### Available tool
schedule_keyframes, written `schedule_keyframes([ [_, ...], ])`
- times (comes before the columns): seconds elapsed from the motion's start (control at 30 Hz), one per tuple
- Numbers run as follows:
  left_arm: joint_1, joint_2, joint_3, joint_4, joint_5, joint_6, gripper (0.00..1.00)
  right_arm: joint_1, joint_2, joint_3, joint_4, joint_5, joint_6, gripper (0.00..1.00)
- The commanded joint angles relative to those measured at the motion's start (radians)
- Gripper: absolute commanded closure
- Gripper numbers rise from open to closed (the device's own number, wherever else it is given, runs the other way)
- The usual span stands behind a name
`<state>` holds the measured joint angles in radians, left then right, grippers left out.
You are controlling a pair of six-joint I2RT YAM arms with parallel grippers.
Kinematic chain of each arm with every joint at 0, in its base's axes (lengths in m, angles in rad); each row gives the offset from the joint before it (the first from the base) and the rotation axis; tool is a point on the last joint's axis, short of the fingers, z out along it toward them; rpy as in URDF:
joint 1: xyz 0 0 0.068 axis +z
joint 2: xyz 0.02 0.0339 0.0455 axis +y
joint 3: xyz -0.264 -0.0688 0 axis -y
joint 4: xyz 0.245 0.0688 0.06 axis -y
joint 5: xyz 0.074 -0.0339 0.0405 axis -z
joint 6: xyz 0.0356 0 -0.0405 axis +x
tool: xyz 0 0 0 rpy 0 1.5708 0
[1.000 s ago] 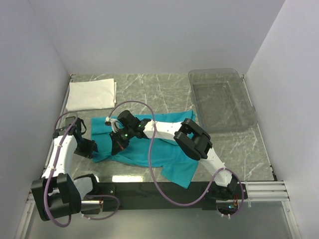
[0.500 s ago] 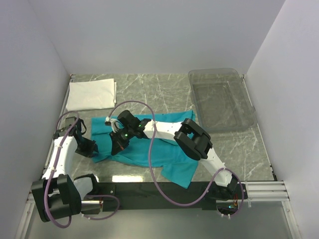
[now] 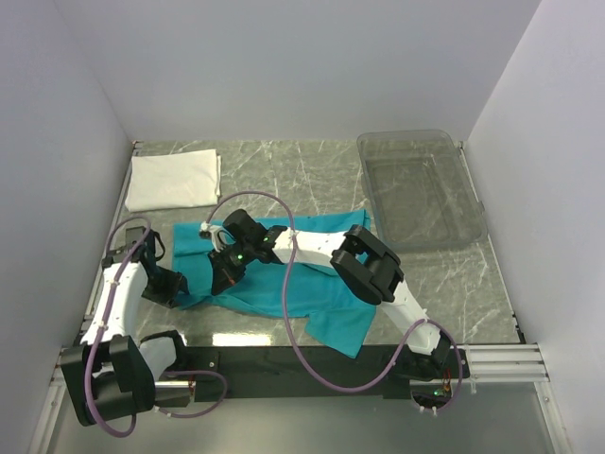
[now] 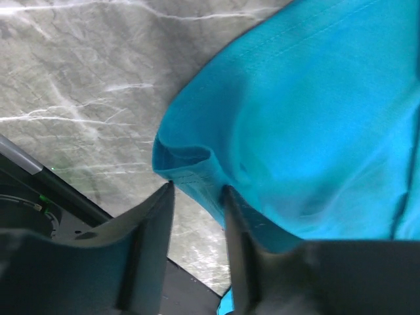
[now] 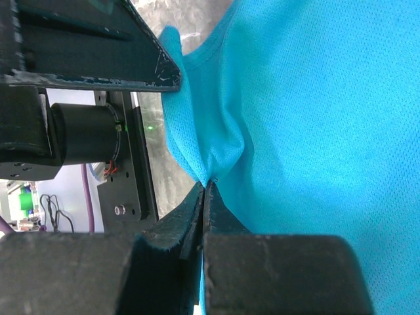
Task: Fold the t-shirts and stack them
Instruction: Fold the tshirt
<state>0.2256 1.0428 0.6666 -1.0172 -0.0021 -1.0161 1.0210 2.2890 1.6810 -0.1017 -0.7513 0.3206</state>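
Note:
The teal-blue t-shirt (image 3: 331,317) lies spread and rumpled on the marble table, mid-front. The white t-shirt (image 3: 175,180) lies folded at the back left. My right gripper (image 3: 225,276) reaches across the teal shirt and is shut on a pinch of its cloth (image 5: 315,131) near its left edge; the right wrist view shows the gripper (image 5: 205,184) closed on the fold. My left gripper (image 3: 168,287) is at the shirt's left edge. In the left wrist view it (image 4: 195,190) is open, with a hemmed corner of the teal shirt (image 4: 308,118) just in front of the gap.
A clear plastic bin (image 3: 421,244) stands at the back right. The side walls are close on the left and right. Purple cables loop over both arms. The black base rail (image 3: 312,364) runs along the near edge.
My left gripper has shifted slightly toward the near-right, staying at the shirt's left edge. The right gripper holds the same pinch and has not moved.

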Motion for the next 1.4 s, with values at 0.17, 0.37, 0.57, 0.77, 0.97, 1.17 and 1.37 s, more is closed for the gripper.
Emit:
schedule_keyframes([
  [0.17, -0.002, 0.056, 0.025, 0.031, -0.025, 0.01, 0.9, 0.001, -0.079, -0.007, 0.04, -0.023, -0.009, 1.0],
  [0.37, 0.0, 0.04, 0.051, 0.023, -0.038, 0.027, 0.99, -0.001, -0.097, -0.006, 0.016, -0.055, -0.064, 0.91],
  [0.57, -0.002, -0.016, 0.076, 0.005, -0.059, 0.043, 1.0, -0.039, -0.251, -0.033, -0.261, -0.152, -0.502, 0.28],
  [0.77, -0.002, -0.067, 0.073, 0.002, -0.039, 0.062, 0.99, -0.073, -0.569, -0.294, -0.769, 0.047, -1.224, 0.22],
  [0.97, -0.002, -0.104, 0.05, 0.02, -0.016, 0.073, 0.99, -0.104, -0.976, -0.768, -0.779, 0.335, -1.223, 0.3],
  [1.17, -0.002, -0.119, 0.024, 0.037, -0.006, 0.085, 0.99, -0.09, -1.111, -0.975, -0.761, 0.435, -1.082, 0.32],
  [1.37, -0.003, -0.121, 0.018, 0.045, 0.01, 0.099, 0.99, 0.045, -1.064, -1.015, -0.658, 0.458, -0.954, 0.33],
])
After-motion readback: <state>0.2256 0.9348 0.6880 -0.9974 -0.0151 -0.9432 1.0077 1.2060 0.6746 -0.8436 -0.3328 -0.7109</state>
